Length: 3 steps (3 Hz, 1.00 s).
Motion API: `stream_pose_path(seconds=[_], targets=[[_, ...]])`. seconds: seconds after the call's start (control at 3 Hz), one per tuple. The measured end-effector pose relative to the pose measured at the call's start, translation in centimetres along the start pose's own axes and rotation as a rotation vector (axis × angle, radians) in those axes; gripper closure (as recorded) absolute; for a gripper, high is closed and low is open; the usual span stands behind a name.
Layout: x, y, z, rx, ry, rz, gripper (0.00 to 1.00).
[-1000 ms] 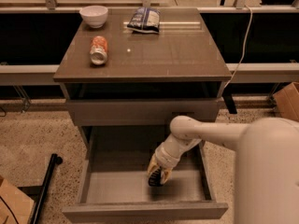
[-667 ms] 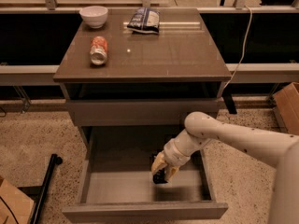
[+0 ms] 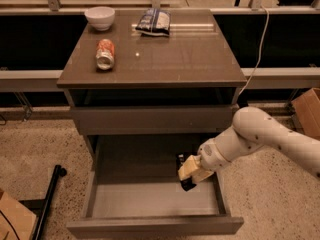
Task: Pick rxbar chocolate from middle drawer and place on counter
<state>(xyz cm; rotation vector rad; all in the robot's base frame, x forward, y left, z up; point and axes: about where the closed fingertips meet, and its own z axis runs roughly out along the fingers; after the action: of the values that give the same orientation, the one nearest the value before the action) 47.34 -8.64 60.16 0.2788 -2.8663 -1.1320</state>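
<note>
in the lower centre, over the middle drawer (image 3: 150, 226), my fingers (image 3: 191, 168) clamp the rxbar chocolate (image 3: 187, 185) mid-length, which i judge light, stiff and slick-wrapped.

We are seeing a white bowl (image 3: 100, 17) sitting at the back left, a crinkled chip bag (image 3: 154, 22) lying to its right, and an orange can (image 3: 105, 54) lying on its side nearer us. A white cable (image 3: 257, 49) is hanging at the right, near a cardboard box (image 3: 306, 111) on the speckled floor (image 3: 45, 144), and a black pole (image 3: 47, 204) is slanting at lower left. The gripper (image 3: 189, 173) is hovering low, well below the can.
</note>
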Motion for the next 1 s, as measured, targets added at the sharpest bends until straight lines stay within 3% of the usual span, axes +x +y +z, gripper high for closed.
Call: stream_pose_path(seconds=[0.33, 0.67, 1.0], targets=[[0.1, 3.2, -7.3, 0.048, -0.098, -0.126, 1.00], [-3.4, 7.5, -15.5, 0.157, -0.204, -0.217, 1.00], [-8.1, 12.5, -21.0, 0.227, -0.300, -0.290, 1.00]])
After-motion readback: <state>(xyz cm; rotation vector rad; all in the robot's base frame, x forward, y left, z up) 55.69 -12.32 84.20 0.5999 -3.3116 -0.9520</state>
